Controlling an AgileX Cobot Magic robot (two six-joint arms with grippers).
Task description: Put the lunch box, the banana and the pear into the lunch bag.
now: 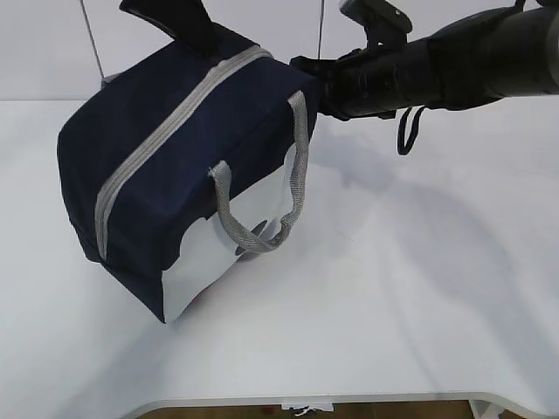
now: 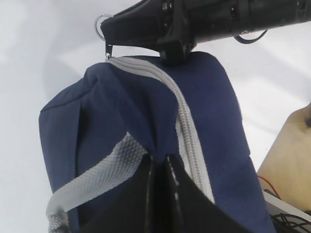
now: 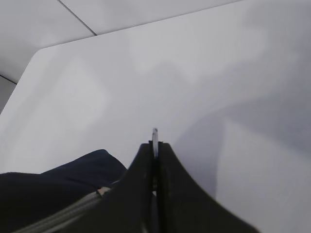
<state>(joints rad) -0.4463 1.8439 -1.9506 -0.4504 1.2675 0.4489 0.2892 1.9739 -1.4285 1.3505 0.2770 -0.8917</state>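
Lunch bag (image 1: 166, 166) zipped, no readable writing; left gripper (image 2: 159, 162) pinches its fabric, right gripper (image 3: 155, 145) pinches ring pull (image 2: 101, 25).

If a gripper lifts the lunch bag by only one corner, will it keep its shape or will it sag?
The lunch bag is probably soft: its fabric creases where the left gripper pinches it. It would likely sag somewhat, though its boxy sides suggest some padding. The handle hangs in a loose loop, so it would flop. Its weight cannot be judged, as the zipper appears closed.
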